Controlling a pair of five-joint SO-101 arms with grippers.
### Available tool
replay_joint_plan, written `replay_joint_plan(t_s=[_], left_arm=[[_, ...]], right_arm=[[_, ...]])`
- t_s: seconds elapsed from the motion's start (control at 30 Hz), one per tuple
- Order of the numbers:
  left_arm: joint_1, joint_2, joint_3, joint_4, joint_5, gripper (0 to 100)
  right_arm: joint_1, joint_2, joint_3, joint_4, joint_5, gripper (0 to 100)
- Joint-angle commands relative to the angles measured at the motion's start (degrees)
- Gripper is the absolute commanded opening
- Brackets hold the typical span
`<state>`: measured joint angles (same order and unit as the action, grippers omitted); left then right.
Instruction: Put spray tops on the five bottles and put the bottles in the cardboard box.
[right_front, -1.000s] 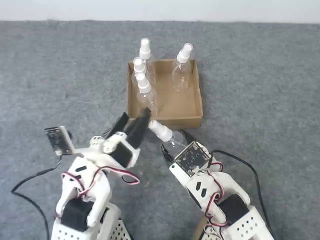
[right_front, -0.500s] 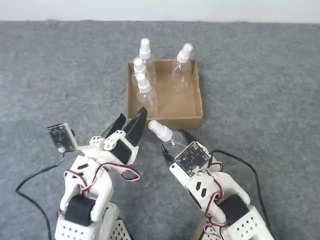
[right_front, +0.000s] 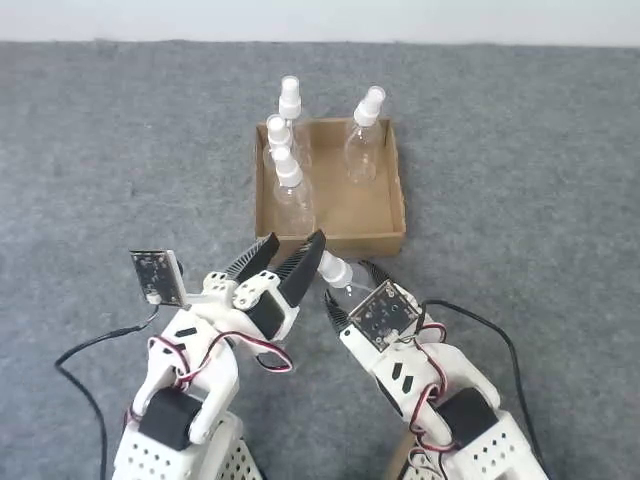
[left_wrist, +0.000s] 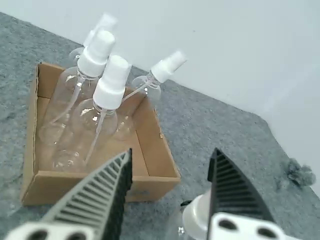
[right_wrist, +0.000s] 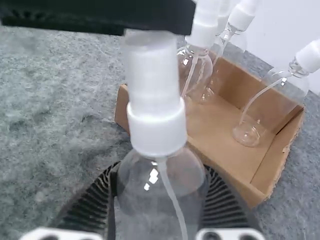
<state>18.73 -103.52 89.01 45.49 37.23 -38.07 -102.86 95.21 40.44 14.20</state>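
My right gripper (right_front: 346, 284) (right_wrist: 160, 202) is shut on a clear bottle (right_front: 340, 280) (right_wrist: 159, 182) with a white spray top (right_front: 333, 268) (right_wrist: 155, 110), held tilted just in front of the cardboard box (right_front: 398, 190) (left_wrist: 152, 150) (right_wrist: 280, 150). My left gripper (right_front: 295, 241) (left_wrist: 170, 155) is open. It stands beside that spray top, and one finger (right_front: 303, 262) (right_wrist: 100, 15) is close against the top. Several capped bottles stand in the box: three (right_front: 288, 175) (left_wrist: 102, 100) along one side and one (right_front: 366, 125) (right_wrist: 255, 115) apart from them.
Grey carpet (right_front: 520, 150) covers the floor all around the box, with a white wall (right_front: 320, 20) at the far edge. Both arm bases and their cables (right_front: 85, 350) crowd the near edge. A lint ball (left_wrist: 296, 172) lies off to one side.
The left arm has swung right, bringing its open gripper from the box's front corner to the held bottle's spray top. The right gripper stayed in place, holding the bottle.
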Motion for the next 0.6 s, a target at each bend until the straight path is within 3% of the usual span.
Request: replay_joint_plan(t_s=[0.0,0.27,0.57], left_arm=[[0.4,-1.1,0.1,-0.4,-0.8,22],[-8.8,-1.1,-3.5,-0.5,2.9,22],[-9.1,-1.1,-2.6,-0.7,2.7,22]], right_arm=[[-0.7,-1.2,1.0,-0.8,-0.4,6.9],[-0.7,-1.2,1.0,-0.7,-0.4,6.9],[-0.3,-1.2,-0.3,-0.2,-0.4,6.9]])
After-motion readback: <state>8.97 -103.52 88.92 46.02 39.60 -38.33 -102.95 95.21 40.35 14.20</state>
